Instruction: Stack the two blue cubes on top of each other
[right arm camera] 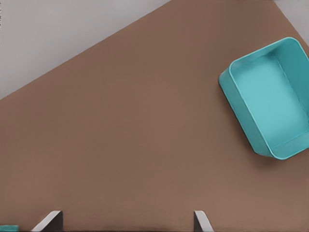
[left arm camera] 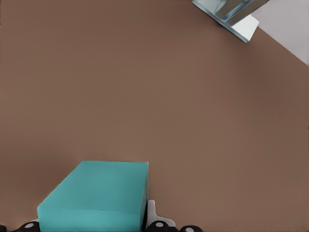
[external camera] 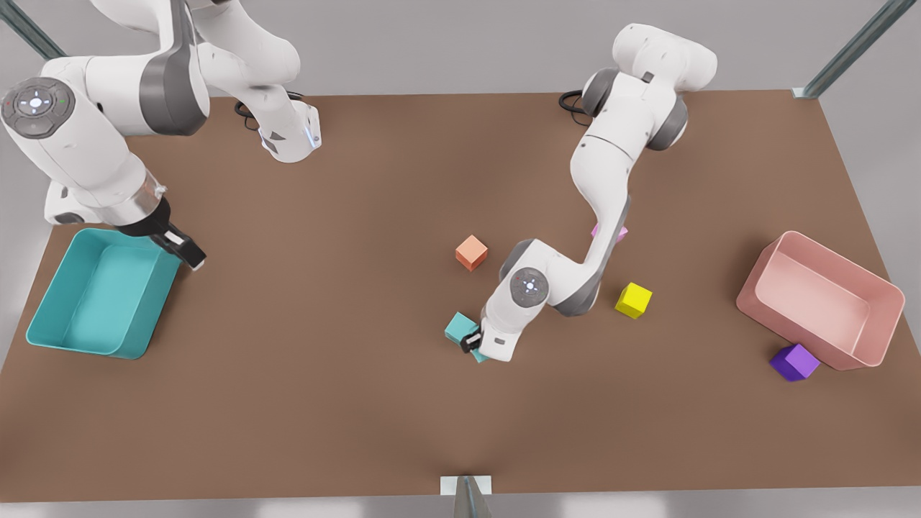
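- Standing low over the middle of the desk (external camera: 324,403), the left gripper (external camera: 471,342) is seen right against one blue cube (external camera: 459,325).
- In the left wrist view this blue cube (left arm camera: 96,193) is seen directly below the camera and close to it. Whether the fingers are pinching it cannot be told.
- The second blue cube (external camera: 481,355) is mostly hidden under the same gripper. Only a corner is seen, just beside the first cube; whether the two touch cannot be told.
- The right gripper (external camera: 188,253) is held raised at the front view's left, by the far corner of the teal bin (external camera: 43,316), and is waiting.
- In the right wrist view its fingers (right arm camera: 50,220) are seen spread wide apart with nothing between them, and the teal bin (right arm camera: 227,79) is seen on the desk below.
- An orange cube (external camera: 471,252) is noted near the left arm's elbow, and a yellow cube (external camera: 633,300) on that arm's other side.
- A pink cube (external camera: 620,232) is partly covered by the left arm.
- A purple cube (external camera: 794,362) is found against the near wall of the pink bin (external camera: 748,288) at the front view's right.
- A metal bracket (left arm camera: 244,29) is seen at the desk's edge in the left wrist view.
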